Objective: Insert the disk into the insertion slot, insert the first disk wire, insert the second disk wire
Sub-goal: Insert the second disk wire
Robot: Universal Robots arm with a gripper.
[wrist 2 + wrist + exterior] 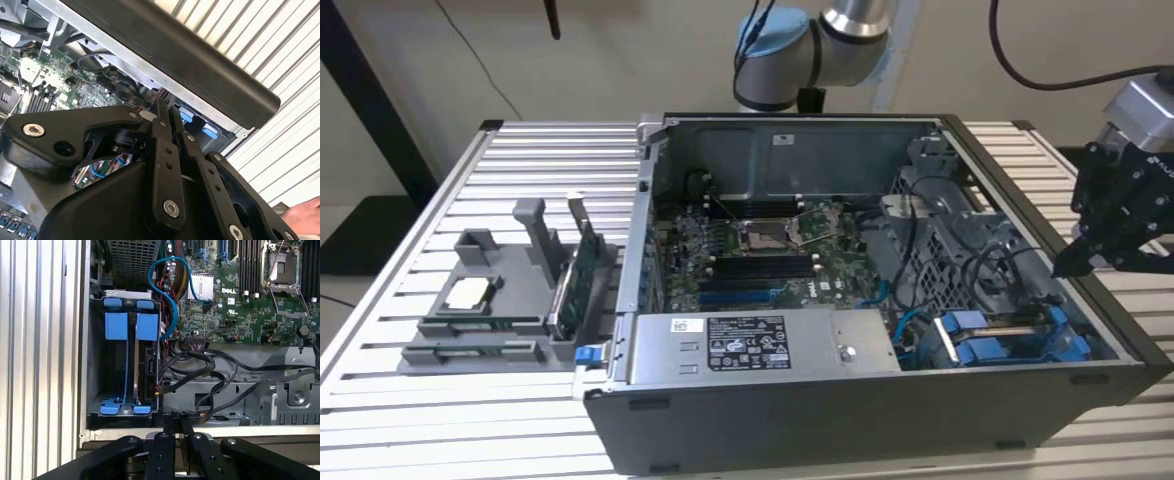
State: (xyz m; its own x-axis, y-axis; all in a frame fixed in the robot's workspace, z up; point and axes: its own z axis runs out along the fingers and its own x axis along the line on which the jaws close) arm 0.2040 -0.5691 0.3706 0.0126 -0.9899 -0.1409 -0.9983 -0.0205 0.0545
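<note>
Exterior view: we see an open computer case [854, 420] lying on a slatted metal table [520, 160]. The robot's black gripper [1070, 262] hangs over the case's wall on the exterior view's right, near the drive cage [1007, 340] but apart from it. At the exterior view's left of the case, a grey rack [507, 260] holds green cards [574, 290] upright. In the first wrist view we look into the cage, where two blue frames stand side by side. The one nearer the motherboard [235, 305] is the disk [148, 327], seated on edge in its slot [145, 390]. Its dark edge faces a bundle of black cables [200, 356] (we cannot tell whether any of them is plugged into it). The other blue frame [116, 327] sits just beside it, and we cannot tell whether it carries a drive. A blue cable [174, 315] loops between the motherboard and the cage. In both wrist views the gripper's fingers [161, 150] are drawn together with only a thin seam between them, and their tips are poised above the case's rim beside the cage. A person's hand [306, 215] shows at the corner of the second wrist view, over the slatted table.
</note>
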